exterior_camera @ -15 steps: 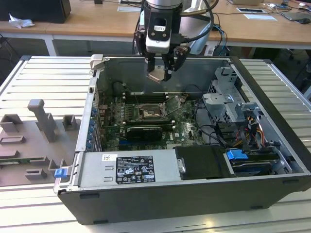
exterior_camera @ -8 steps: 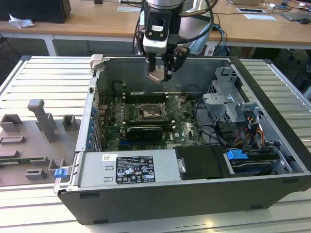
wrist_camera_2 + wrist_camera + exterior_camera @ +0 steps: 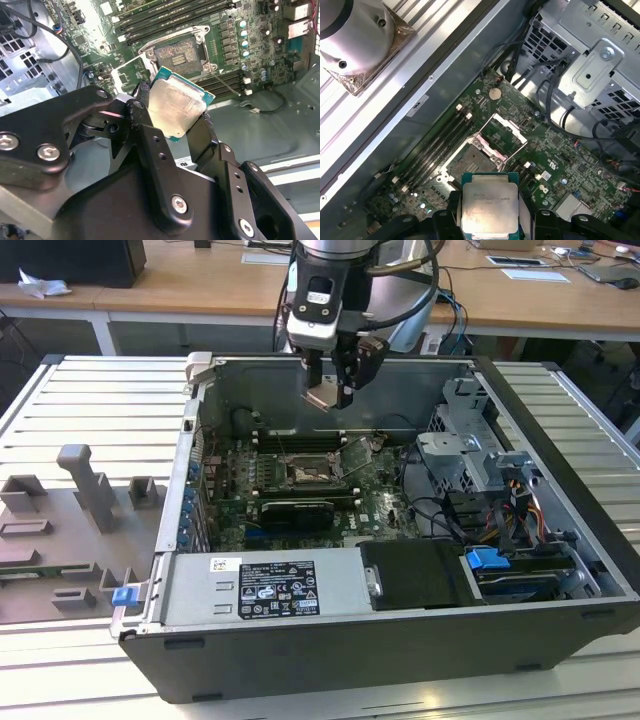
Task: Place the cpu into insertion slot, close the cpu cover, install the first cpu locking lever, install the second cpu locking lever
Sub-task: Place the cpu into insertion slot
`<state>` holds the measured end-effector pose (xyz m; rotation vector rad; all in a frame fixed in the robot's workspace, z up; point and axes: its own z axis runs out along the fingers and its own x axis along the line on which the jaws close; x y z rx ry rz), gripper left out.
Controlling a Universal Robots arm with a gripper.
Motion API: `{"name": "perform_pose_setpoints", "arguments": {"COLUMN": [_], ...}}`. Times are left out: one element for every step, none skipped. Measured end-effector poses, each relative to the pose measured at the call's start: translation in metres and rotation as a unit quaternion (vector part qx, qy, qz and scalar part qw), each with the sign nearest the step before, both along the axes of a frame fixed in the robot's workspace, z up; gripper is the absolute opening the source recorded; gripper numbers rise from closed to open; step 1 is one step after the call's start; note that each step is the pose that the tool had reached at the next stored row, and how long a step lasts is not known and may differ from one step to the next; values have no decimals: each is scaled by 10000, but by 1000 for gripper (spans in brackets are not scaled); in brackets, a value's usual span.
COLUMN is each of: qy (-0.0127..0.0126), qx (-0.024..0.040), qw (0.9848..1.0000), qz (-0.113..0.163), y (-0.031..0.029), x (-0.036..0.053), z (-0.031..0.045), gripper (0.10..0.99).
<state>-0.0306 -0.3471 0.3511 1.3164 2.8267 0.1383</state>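
My gripper (image 3: 330,390) hangs above the open computer case, shut on the cpu (image 3: 325,397), which it holds by two opposite edges. The cpu (image 3: 177,107) shows its silvery-grey metal face in both wrist views (image 3: 489,207). Below it on the green motherboard lies the insertion slot (image 3: 305,473), a dark square socket with a silvery rim (image 3: 177,55) and nothing in it (image 3: 472,165). The cpu cover (image 3: 355,455) stands swung open beside the slot, and the board shows through its window (image 3: 129,75) (image 3: 502,132). The cpu is well above the slot and not touching it.
Long black memory slots (image 3: 300,440) run behind the socket and a long black card (image 3: 295,512) lies in front of it. A silver power supply (image 3: 270,585) sits at the case front. A metal drive cage (image 3: 470,450) with cables is at the exterior view's right. Grey fixtures (image 3: 70,530) stand outside at the left.
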Motion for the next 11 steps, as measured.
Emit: {"name": "perform_pose_setpoints", "arguments": {"qy": [0, 0, 0, 0, 0, 0, 0, 0, 0, 0, 0], "qx": [0, 0, 0, 0, 0, 0, 0, 0, 0, 0, 0], "qw": [10000, 10000, 9999, 9999, 9998, 9997, 9996, 9995, 9994, 9992, 9991], "qz": [-37, -70, -118, -149, -197, -228, -265, -301, -354, -393, -432], "y": [0, 0, 0, 0, 0, 0, 0, 0, 0, 0, 0], "x": [0, 0, 0, 0, 0, 0, 0, 0, 0, 0, -1], "z": [-1, -1, -1, -2, -2, -3, -3, -4, -5, -5, -5], "gripper": [541, 541, 541, 541, 541, 541, 541, 541, 541, 541, 541]}}
